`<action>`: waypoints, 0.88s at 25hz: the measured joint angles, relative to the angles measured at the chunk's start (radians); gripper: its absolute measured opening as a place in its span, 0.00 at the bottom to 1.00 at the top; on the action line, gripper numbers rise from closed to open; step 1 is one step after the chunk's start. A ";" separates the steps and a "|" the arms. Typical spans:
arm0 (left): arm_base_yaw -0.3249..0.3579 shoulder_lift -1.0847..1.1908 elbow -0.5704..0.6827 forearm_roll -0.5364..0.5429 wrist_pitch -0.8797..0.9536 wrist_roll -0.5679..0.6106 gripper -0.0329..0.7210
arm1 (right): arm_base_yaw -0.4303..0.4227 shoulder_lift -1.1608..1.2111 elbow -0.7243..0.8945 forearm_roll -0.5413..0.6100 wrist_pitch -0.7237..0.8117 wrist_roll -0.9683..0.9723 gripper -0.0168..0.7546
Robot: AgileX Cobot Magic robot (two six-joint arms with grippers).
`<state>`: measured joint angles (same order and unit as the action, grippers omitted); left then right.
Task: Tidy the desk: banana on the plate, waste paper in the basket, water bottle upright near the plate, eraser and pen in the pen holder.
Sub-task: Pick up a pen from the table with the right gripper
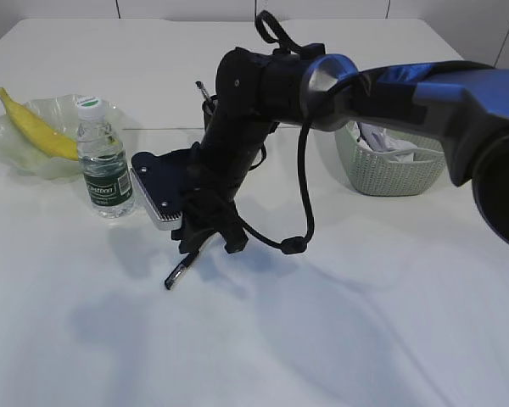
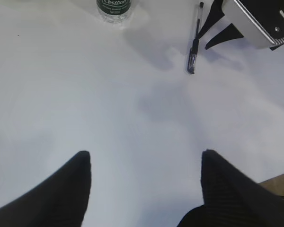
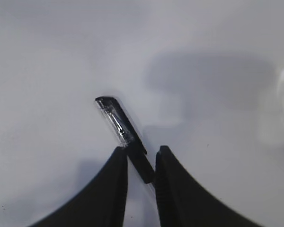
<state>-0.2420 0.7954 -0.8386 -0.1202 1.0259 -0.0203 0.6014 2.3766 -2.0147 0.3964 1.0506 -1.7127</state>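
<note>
My right gripper (image 1: 209, 242) (image 3: 141, 150) is part open just above a black-and-clear pen (image 1: 180, 271) (image 3: 119, 124) (image 2: 194, 45), which lies flat on the desk (image 1: 263, 339). The banana (image 1: 34, 127) lies on the pale-green plate (image 1: 2, 140) at the far left. Just right of the plate the water bottle (image 1: 104, 161) (image 2: 114, 7) stands upright. White waste paper (image 1: 382, 140) sits in the sage-green basket (image 1: 399, 174). The pen holder (image 1: 209, 108) is mostly hidden behind my right arm. The eraser is out of view. My left gripper (image 2: 146, 158) is open over bare desk.
My right arm (image 1: 356, 85) stretches from the right edge across the middle of the desk, in front of the basket's left side. Its silver wrist plate (image 1: 155, 199) hangs close to the bottle.
</note>
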 joint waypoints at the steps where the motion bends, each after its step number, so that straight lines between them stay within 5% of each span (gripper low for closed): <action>1: 0.000 0.000 0.000 0.000 0.000 0.000 0.73 | 0.000 0.002 0.000 -0.001 0.000 -0.001 0.23; 22: 0.000 0.000 0.000 0.002 0.000 0.000 0.73 | 0.000 0.006 -0.083 -0.001 0.125 -0.099 0.24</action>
<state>-0.2420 0.7954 -0.8386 -0.1184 1.0259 -0.0203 0.6014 2.3822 -2.0976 0.3956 1.1759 -1.8115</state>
